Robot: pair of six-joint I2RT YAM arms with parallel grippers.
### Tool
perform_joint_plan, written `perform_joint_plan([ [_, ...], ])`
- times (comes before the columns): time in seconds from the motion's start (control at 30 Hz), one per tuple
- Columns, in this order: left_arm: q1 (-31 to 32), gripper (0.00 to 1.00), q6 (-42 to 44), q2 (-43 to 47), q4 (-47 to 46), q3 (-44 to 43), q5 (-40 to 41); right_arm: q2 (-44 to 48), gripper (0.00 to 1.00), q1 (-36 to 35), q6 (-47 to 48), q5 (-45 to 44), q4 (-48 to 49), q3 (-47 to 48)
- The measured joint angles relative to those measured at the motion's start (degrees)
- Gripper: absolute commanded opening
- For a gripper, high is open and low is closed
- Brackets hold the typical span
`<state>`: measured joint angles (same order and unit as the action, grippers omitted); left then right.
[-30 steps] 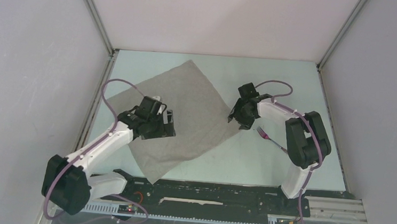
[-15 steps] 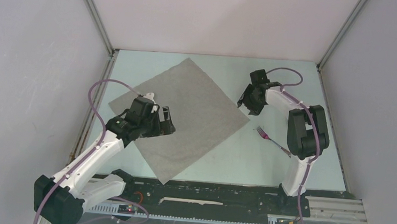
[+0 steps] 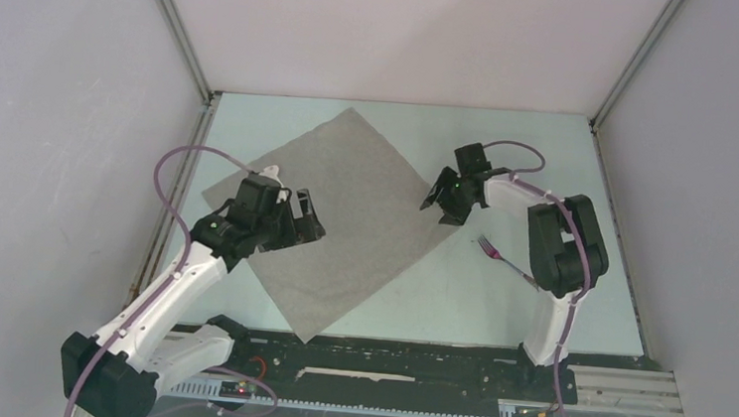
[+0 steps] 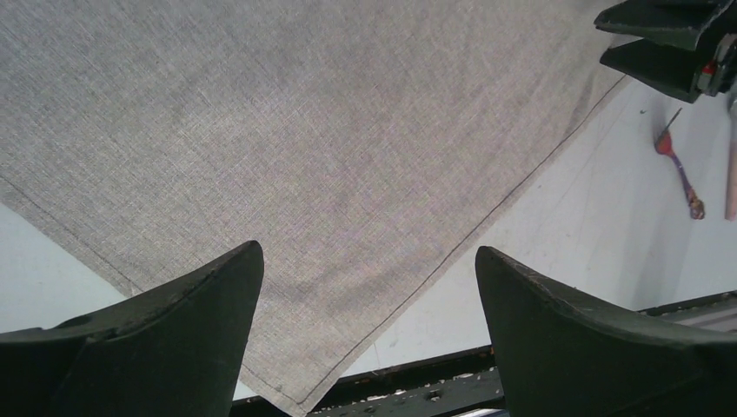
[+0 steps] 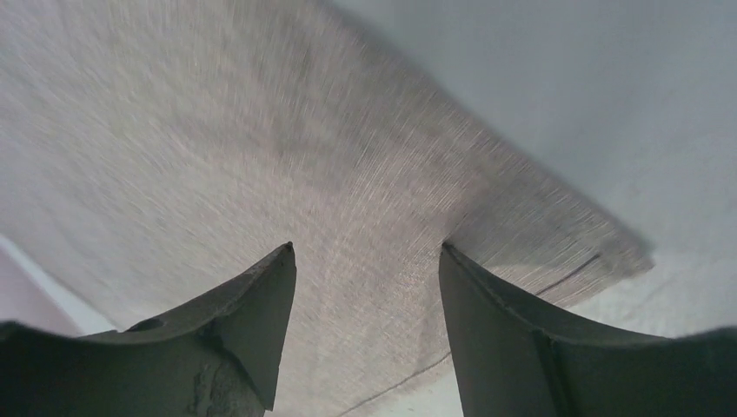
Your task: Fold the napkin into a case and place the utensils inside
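My left gripper [image 3: 303, 218] hangs over the near left part of the plain grey-beige cloth napkin [image 3: 357, 193], its 2 black fingers spread wide with nothing between them. The napkin lies flat and unfolded on the pale green table [image 3: 510, 150], turned like a diamond, with 1 corner to the far side and 1 to the near edge. My right gripper [image 3: 443, 196] is above the right corner of the napkin, its jaws also apart and holding nothing. The thin metal fork [image 3: 503, 260] with a slim pinkish handle lies on the table right of the napkin, apart from it.
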<state>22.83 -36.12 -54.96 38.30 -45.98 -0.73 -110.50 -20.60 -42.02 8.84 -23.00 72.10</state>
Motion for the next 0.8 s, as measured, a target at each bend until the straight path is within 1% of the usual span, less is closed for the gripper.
perform_joint_plan([
  [0.1,-0.59,1.00,-0.04,1.27,0.61,-0.96,0.04,-1.97,0.70,4.07,-1.27,3.06,0.96,1.77],
  [0.17,-1.07,1.00,-0.11,2.58,1.42,-1.77,0.07,-4.66,0.70,6.71,-1.33,3.65,0.68,5.53],
  [0.23,-1.36,1.00,-0.31,3.67,2.01,-2.67,0.09,-8.20,0.71,8.31,-0.44,3.58,-1.38,11.30],
  [0.3,-1.51,1.00,-0.48,4.35,2.38,-3.58,0.09,-11.21,0.72,8.92,1.70,2.36,-3.15,16.63],
  [0.37,-1.62,1.00,-0.50,4.59,2.93,-4.59,0.11,-12.52,0.77,8.92,4.59,-0.15,-5.86,20.50],
  [0.4,-1.64,1.00,-0.50,4.61,3.06,-4.92,0.11,-12.46,0.81,8.50,5.99,-1.64,-7.19,21.22],
  [0.47,-1.73,1.00,-0.46,4.61,3.52,-5.51,0.68,-10.40,0.83,6.75,8.55,-5.92,-10.27,21.38],
  [0.53,-2.21,1.00,-0.46,4.61,4.52,-5.99,1.95,-6.21,0.83,3.17,10.45,-10.40,-14.58,20.85],
  [0.6,-3.13,1.00,-0.48,4.61,5.64,-6.38,3.48,-0.44,0.84,-1.38,10.67,-12.63,-16.94,18.67],
  [0.67,-4.42,1.00,-0.72,4.72,6.97,-6.82,5.73,8.04,0.84,-7.80,9.42,-12.90,-17.18,13.09],
  [0.73,-6.01,1.00,-1.53,5.27,8.74,-7.30,9.62,16.31,0.84,-15.41,5.49,-10.99,-18.10,7.06],
  [0.8,-6.97,1.00,-2.58,6.45,10.56,-7.67,14.38,21.27,0.85,-23.80,-1.44,-8.28,-19.54,3.15],
])
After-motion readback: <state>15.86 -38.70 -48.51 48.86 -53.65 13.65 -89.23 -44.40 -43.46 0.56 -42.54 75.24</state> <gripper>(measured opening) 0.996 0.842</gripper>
